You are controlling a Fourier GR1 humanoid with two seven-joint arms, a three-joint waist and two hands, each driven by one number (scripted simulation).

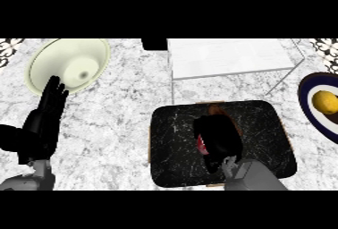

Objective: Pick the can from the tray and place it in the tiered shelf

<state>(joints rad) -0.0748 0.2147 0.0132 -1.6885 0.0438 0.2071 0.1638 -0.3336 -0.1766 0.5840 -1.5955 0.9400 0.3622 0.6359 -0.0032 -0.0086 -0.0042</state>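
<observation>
A marble-patterned kitchen counter (119, 116) is seen from steeply above. Near the lower middle sits a dark, black-marbled tray (264, 134) with rounded corners; everything below is placed relative to this tray.

Over the tray's centre, the robot's right hand (218, 136) comes in from the lower edge on a grey forearm. Its black fingers are curled round the can (203, 144), of which only a small red patch shows at the hand's left side; the rest of the can is hidden by the hand. Whether the can rests on the tray or is lifted off it cannot be told from this view. A thin brown sliver of something shows just beyond the fingertips, at the tray's far edge.

Beyond the tray, toward the top, stands the tiered shelf (231, 56), a pale white flat surface with thin wire-like legs running down toward the tray's far side.

To the right of the tray, at the frame's edge, lies a dark-rimmed plate (307, 105) holding a yellow lemon (325, 101).

Well to the left of the tray and farther back is a cream-coloured round bowl (69, 62). Left of the tray, the robot's left hand (45, 114) rests open with straight fingers pointing up, its fingertips overlapping the bowl's near rim.
</observation>
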